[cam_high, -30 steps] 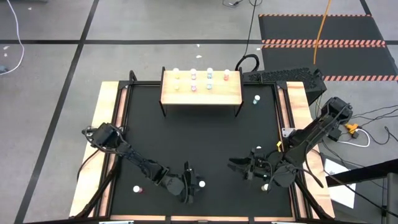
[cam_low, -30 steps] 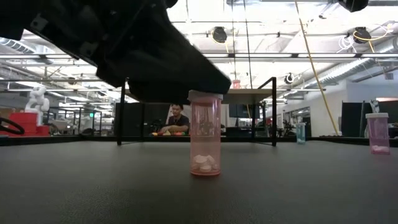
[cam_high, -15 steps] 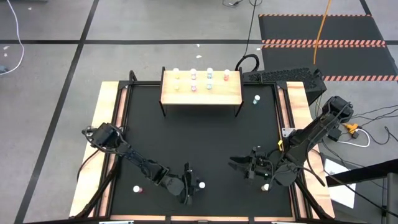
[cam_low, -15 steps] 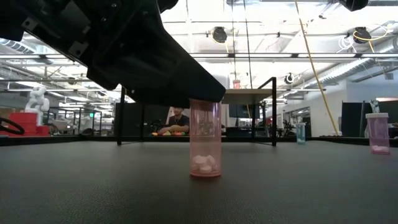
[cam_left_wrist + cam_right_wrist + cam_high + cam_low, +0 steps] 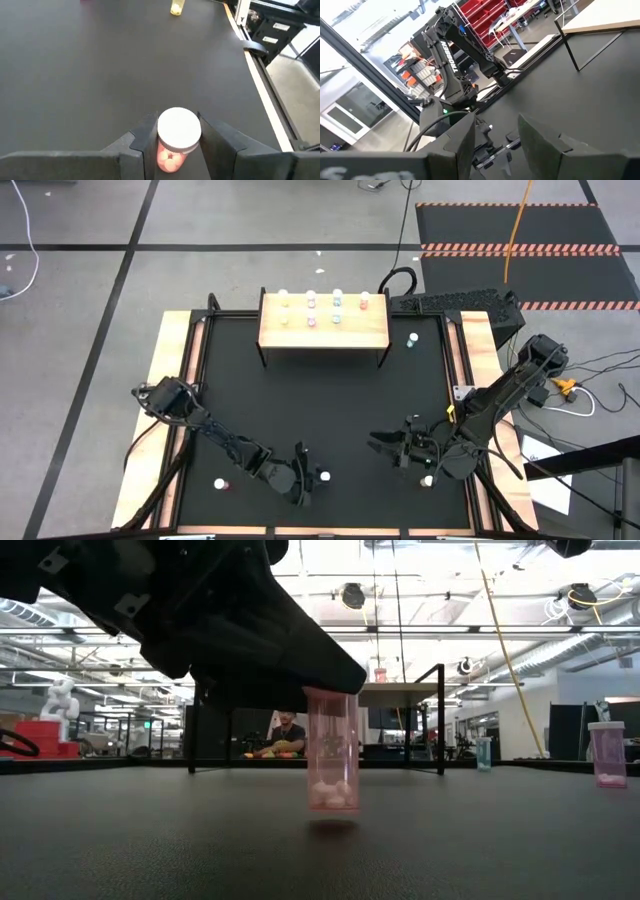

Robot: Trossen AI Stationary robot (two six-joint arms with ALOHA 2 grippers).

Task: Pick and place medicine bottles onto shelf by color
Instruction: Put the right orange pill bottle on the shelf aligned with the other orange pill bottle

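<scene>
Currently left pincer (image 5: pixel 306 480) sits near the front edge of the bench (image 5: pixel 320 405), around its middle, fingers (image 5: pixel 142 137) clamped on the sides of a pink bottle (image 5: pixel 332 752) with a white cap. Low view shows that bottle off the black surface, a shadow under it. Right pincer (image 5: pixel 385 446) waits right of it, also near the front edge, fingers parted, nothing between them.

Shelf (image 5: pixel 324 322) stands at the back edge, centered, with seven small bottles (image 5: pixel 311 310) on top in two rows, colours hard to tell from above. Clear black surface lies between the held bottle and the shelf; the right arm is off to the side, not in that line.

Other loose bottles: one (image 5: pixel 220 483) near the front-left corner, one (image 5: pixel 427 479) near the front-right corner beside the right arm, one blue-green (image 5: pixel 412 339) just right of the shelf. Left wrist view shows a yellow bottle (image 5: pixel 176 6) far off.

Person (image 5: pixel 285 735) sits in the room beyond the bench.
</scene>
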